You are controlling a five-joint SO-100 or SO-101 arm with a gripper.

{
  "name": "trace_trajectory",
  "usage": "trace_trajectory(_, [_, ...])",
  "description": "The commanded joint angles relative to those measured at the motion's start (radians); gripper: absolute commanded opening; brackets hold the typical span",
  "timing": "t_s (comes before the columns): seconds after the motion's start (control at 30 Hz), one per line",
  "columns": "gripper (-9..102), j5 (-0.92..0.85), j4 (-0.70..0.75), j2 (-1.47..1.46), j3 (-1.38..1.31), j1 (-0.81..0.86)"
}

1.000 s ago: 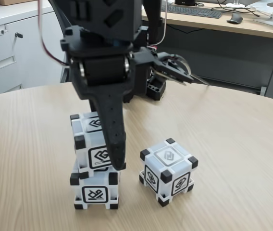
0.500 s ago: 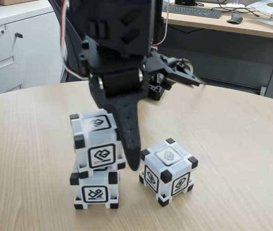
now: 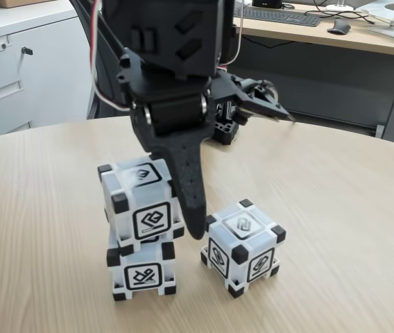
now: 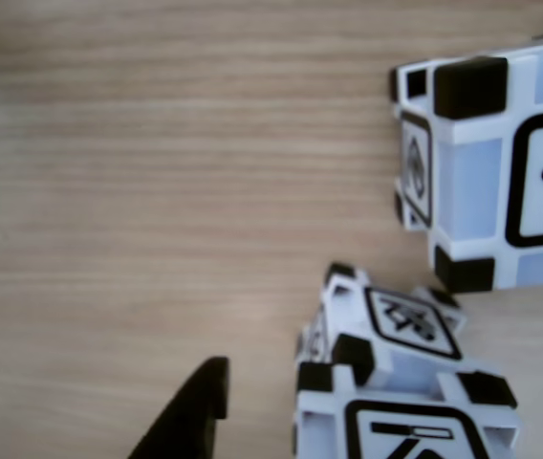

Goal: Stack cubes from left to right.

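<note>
Two cubes are stacked at the left of the fixed view. The top cube [image 3: 141, 202] sits slightly askew on the bottom cube [image 3: 142, 273]. A third cube [image 3: 241, 246] stands alone on the table to their right. My gripper [image 3: 243, 177] is open: one black finger [image 3: 186, 191] points down between the stack and the lone cube, against the top cube's right edge. The other finger [image 3: 263, 105] sticks out far to the right. In the other view the lower fingertip [image 4: 195, 411] shows beside a near cube [image 4: 487, 158] and a farther cube [image 4: 401, 378].
The round wooden table [image 3: 336, 194] has free room to the right and behind the cubes. The arm's base [image 3: 221, 125] stands at the table's back. Off the table are a desk with a keyboard [image 3: 280, 15] and white cabinets [image 3: 16, 62].
The arm swung right, taking its finger off the front of the top cube to its right side. Both stacked cubes have twisted a little.
</note>
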Motion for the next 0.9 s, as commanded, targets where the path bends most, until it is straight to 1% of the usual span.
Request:
trace_trajectory(0.0, [43,-0.015,0.003,0.044,-0.015,0.0])
trace_trajectory(0.2, [43,-0.014,0.002,0.044,-0.023,0.0])
trace_trajectory(0.5, [44,0.006,0.012,0.044,-0.15,-0.002])
trace_trajectory(0.87, [44,0.035,0.012,0.035,-0.152,-0.003])
